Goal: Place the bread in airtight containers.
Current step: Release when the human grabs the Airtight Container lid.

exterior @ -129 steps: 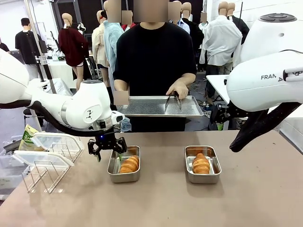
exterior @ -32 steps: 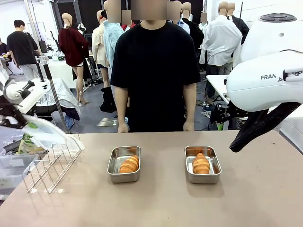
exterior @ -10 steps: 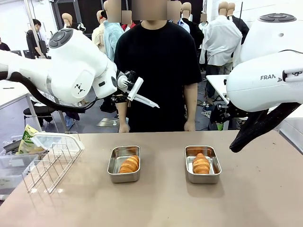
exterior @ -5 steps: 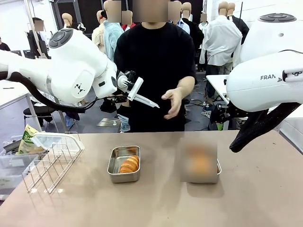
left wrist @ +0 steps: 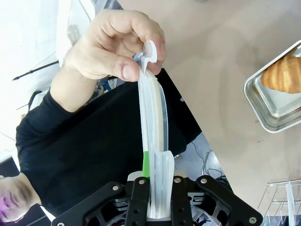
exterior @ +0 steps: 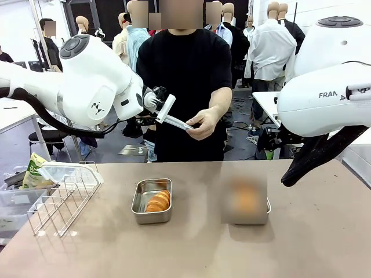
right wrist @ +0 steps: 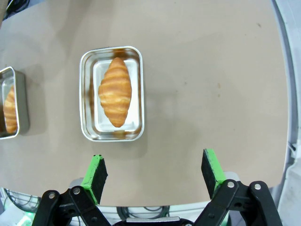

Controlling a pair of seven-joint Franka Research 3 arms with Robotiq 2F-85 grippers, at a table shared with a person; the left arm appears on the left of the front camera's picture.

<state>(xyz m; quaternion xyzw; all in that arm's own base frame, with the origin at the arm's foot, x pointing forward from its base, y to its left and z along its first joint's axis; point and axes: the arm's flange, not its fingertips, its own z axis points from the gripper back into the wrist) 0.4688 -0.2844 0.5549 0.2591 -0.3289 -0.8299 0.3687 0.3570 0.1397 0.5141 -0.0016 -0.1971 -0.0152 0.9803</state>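
My left gripper point(exterior: 158, 108) is raised above the table's far edge and shut on one end of a translucent lid point(exterior: 175, 121). The person's hand point(exterior: 201, 122) pinches the lid's other end. In the left wrist view the lid point(left wrist: 153, 123) stands edge-on between my left gripper's point(left wrist: 156, 188) fingers, its tab in the person's hand point(left wrist: 112, 49). One piece of bread point(exterior: 158, 201) lies in the left steel container point(exterior: 139, 204), uncovered. The other bread point(right wrist: 114, 92) lies in the right container point(right wrist: 86, 101), with my right gripper point(right wrist: 154, 170) open well above it.
A wire rack point(exterior: 61, 196) stands at the table's left with another lid point(exterior: 65, 171) on top of it. Plastic bins point(exterior: 13, 204) and a green bag point(exterior: 33, 167) sit beyond the left edge. The right arm's point(exterior: 324, 95) bulk hangs over the right side.
The person's hand has taken hold of the free end of the lid. My left arm and gripper have risen and turned, while the right arm has stayed in place.
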